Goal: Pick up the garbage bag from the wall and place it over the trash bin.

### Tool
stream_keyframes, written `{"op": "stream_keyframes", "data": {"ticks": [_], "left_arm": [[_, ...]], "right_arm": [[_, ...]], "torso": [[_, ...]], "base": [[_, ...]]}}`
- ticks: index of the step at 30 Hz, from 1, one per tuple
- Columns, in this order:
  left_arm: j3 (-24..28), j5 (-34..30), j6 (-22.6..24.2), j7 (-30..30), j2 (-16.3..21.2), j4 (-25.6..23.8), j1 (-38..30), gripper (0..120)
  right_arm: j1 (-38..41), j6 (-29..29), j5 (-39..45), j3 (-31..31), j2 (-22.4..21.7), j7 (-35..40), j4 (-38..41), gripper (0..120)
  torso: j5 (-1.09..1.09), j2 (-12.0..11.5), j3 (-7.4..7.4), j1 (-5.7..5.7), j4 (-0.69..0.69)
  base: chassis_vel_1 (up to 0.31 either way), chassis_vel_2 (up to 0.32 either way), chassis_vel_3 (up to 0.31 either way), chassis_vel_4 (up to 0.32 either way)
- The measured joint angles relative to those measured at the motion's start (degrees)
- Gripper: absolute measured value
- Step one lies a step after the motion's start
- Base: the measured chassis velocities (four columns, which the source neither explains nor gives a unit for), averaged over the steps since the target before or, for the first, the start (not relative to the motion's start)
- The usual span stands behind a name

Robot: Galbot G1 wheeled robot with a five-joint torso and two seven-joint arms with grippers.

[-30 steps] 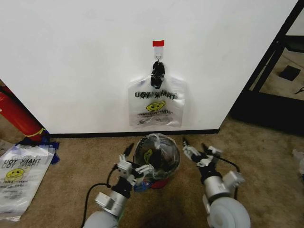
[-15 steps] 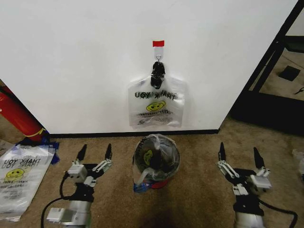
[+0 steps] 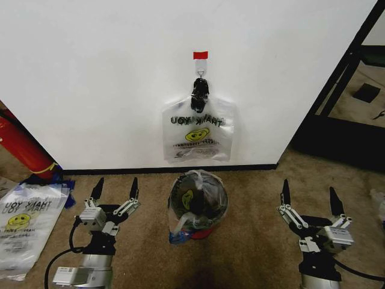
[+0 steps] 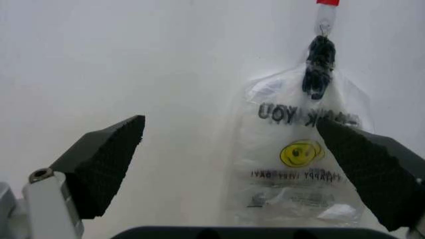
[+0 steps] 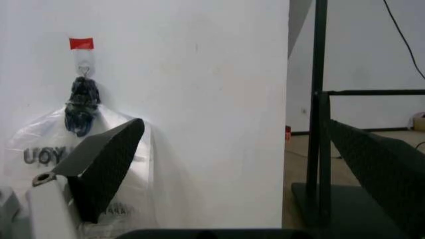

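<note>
- I see the garbage bag hanging flat on the wall from a black clip under red tape, ahead of both claws and above them.
- I judge it light, limp and slippery; I would grip the bunched neck just under the clip.
- Left gripper is raised, released, fingers spread, empty; right gripper the same.
- The trash bin stands between the claws, already lined with a bag; nothing else visible inside.
- More bags lie on the floor beyond the left claw.
</note>
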Motion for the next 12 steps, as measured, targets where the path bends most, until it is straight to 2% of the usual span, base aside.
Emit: {"op": "stream_keyframes", "data": {"ticks": [12], "left_arm": [[0.7, 2.4, 0.5, 0.0, -0.9, 0.1, -0.1, 100]], "right_arm": [[-1.1, 0.2, -3.3, -3.8, 0.7, 1.3, 1.0, 100]], "torso": [[0.0, 0.0, 0.0, 0.0, 0.0]], "base": [[0.0, 0.0, 0.0, 0.0]]}}
